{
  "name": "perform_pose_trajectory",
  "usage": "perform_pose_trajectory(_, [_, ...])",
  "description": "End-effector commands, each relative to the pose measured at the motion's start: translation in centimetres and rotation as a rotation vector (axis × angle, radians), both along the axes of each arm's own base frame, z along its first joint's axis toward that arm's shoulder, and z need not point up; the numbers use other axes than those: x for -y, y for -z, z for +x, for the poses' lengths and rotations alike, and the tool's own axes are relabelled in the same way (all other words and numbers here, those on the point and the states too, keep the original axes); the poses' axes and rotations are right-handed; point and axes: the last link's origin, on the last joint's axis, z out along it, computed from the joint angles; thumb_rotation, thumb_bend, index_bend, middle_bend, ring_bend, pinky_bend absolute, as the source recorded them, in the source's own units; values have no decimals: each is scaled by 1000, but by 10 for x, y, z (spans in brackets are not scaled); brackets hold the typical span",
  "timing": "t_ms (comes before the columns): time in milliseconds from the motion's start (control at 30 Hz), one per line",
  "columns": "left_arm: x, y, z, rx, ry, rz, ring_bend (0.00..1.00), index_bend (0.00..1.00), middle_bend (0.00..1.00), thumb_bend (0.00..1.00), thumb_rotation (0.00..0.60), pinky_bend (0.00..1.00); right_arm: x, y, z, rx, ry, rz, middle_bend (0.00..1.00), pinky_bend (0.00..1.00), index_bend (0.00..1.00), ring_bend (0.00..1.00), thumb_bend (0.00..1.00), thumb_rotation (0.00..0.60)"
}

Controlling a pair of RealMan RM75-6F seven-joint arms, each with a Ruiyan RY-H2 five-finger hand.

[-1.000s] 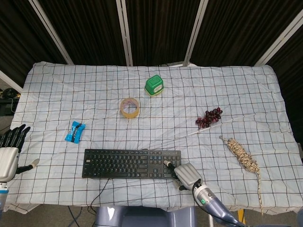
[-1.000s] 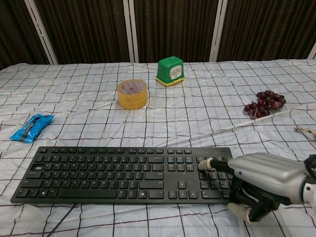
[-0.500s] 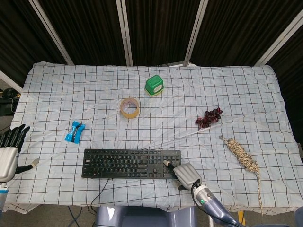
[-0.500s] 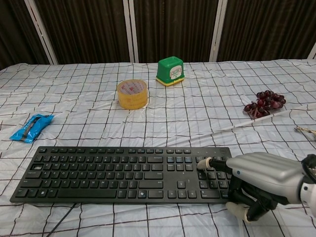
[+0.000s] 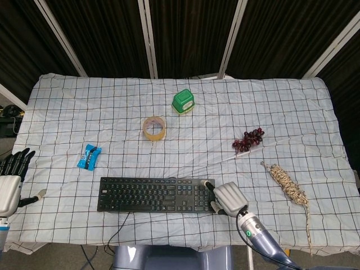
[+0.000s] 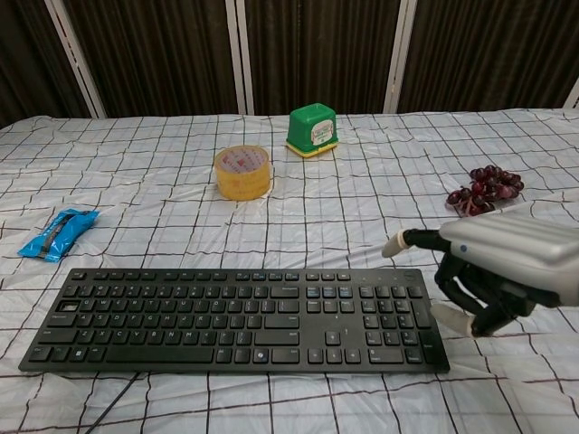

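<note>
At the front edge of the surface [image 5: 67, 101], the right hand [image 5: 228, 198] hangs over the right end of the keyboard [image 5: 157, 194].
The keyboard lies along the front edge, a little left of centre; the right hand holds nothing, one finger stretched out, the others curled under. The left hand [image 5: 10, 179] sits off the front left corner, empty, fingers spread. A bundle of rope lies near the right edge, grapes [image 5: 248, 139] further back, tape roll [image 5: 154, 127] and green box [image 5: 183, 102] mid-surface, blue packet [image 5: 89, 156] left.
</note>
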Motion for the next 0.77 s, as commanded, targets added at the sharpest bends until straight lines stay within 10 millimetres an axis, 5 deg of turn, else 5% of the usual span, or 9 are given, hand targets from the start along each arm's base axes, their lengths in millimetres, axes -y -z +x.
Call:
perform_pose_trajectory(33, [0, 0, 0, -1, -1, 0, 0, 0, 0, 120, 600, 0, -2, -21, -10, 12, 5, -54, 600, 573, 128, 546, 441, 600])
perform_pose_trajectory(133, [0, 0, 0, -4, 2, 0, 0, 0, 0, 121, 600, 0, -6, -36, -21, 20, 11, -86, 448, 522, 122, 395, 411, 600])
perform_pose_trajectory(367, [1, 1, 1, -9, 10, -2, 0, 0, 0, 121, 600, 0, -21, -77, -57, 25, 49, -167, 125, 217, 51, 27, 302, 600])
perform_pose_trajectory(533, [2, 1, 0, -13, 12, -7, 0, 0, 0, 122, 600, 0, -37, -104, -89, -6, 103, -248, 2, 78, 0, 0, 226, 600])
perform_pose_trajectory(767, [3, 3, 2, -23, 22, -14, 0, 0, 0, 121, 600, 0, -46, -120, -110, -54, 111, -353, 0, 4, 0, 0, 203, 600])
